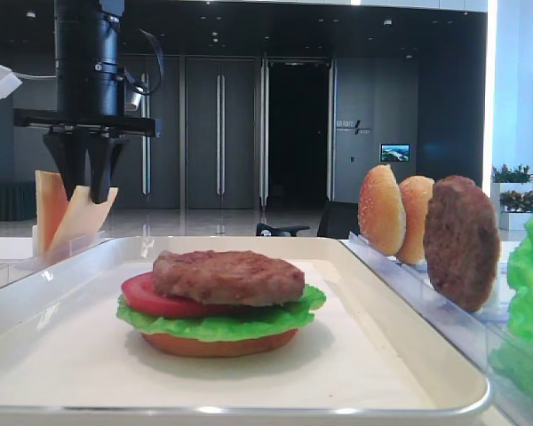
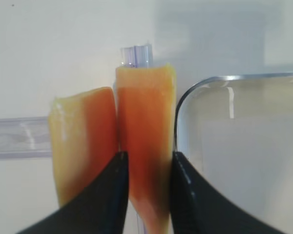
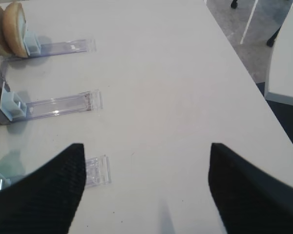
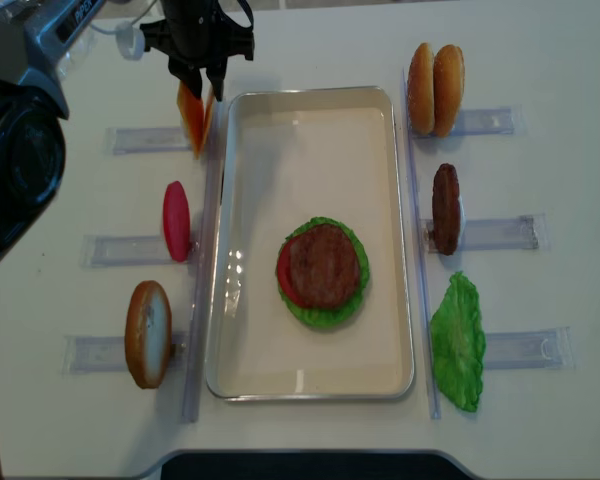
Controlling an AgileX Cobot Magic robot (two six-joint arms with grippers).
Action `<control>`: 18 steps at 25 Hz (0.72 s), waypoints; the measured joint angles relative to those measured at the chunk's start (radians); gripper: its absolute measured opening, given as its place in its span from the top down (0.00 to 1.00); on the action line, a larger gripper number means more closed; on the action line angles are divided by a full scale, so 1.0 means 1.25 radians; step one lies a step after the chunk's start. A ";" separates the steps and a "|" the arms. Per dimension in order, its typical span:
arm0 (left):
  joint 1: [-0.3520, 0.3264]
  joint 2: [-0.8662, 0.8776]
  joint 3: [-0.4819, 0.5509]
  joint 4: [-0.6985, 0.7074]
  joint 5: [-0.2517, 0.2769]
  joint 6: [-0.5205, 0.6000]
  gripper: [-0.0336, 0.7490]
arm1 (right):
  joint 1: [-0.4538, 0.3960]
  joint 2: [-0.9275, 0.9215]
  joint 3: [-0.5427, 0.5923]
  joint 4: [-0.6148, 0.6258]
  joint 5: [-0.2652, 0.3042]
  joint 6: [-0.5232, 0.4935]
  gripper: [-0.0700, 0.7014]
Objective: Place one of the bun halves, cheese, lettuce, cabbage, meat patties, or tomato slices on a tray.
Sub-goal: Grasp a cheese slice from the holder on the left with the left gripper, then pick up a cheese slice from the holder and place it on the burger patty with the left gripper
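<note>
My left gripper (image 2: 147,161) is closing on a cheese (image 2: 145,112) slice that stands on edge in a clear rack beside the tray's corner (image 2: 185,97). A second cheese slice (image 2: 83,131) leans just left of it, outside the fingers. From above, the gripper (image 4: 205,85) hangs over the cheese (image 4: 193,118) at the cream-white tray's (image 4: 310,100) back left. On the tray lies a stack: flat bun half (image 1: 218,344), lettuce (image 1: 222,324), tomato slice (image 1: 142,297), meat patty (image 1: 228,275). My right gripper (image 3: 146,146) is open over bare table.
Clear racks flank the tray. The right ones hold two bun halves (image 4: 435,75), a patty (image 4: 445,208) and a lettuce leaf (image 4: 457,340). The left ones hold a tomato slice (image 4: 176,220) and a bun half (image 4: 148,333). The table edge (image 3: 244,68) runs right of my right gripper.
</note>
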State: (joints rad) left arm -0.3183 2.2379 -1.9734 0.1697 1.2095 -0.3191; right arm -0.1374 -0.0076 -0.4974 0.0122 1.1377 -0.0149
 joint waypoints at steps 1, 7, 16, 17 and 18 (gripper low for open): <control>0.000 0.000 0.000 0.000 0.002 0.005 0.72 | 0.000 0.000 0.000 0.000 0.000 0.000 0.23; 0.000 0.000 0.000 0.000 0.006 0.029 0.91 | 0.000 0.000 0.000 0.000 0.000 0.000 0.23; -0.001 -0.074 0.000 -0.055 0.010 0.084 0.91 | 0.000 0.000 0.000 0.000 0.000 0.000 0.23; -0.003 -0.098 0.000 -0.065 0.010 0.090 0.91 | 0.000 0.000 0.000 0.000 0.000 0.000 0.23; -0.005 -0.116 0.000 -0.069 0.011 0.094 0.91 | 0.000 0.000 0.000 0.000 0.000 0.000 0.23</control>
State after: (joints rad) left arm -0.3252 2.0929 -1.9734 0.0831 1.2235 -0.2017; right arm -0.1374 -0.0076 -0.4974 0.0122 1.1377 -0.0149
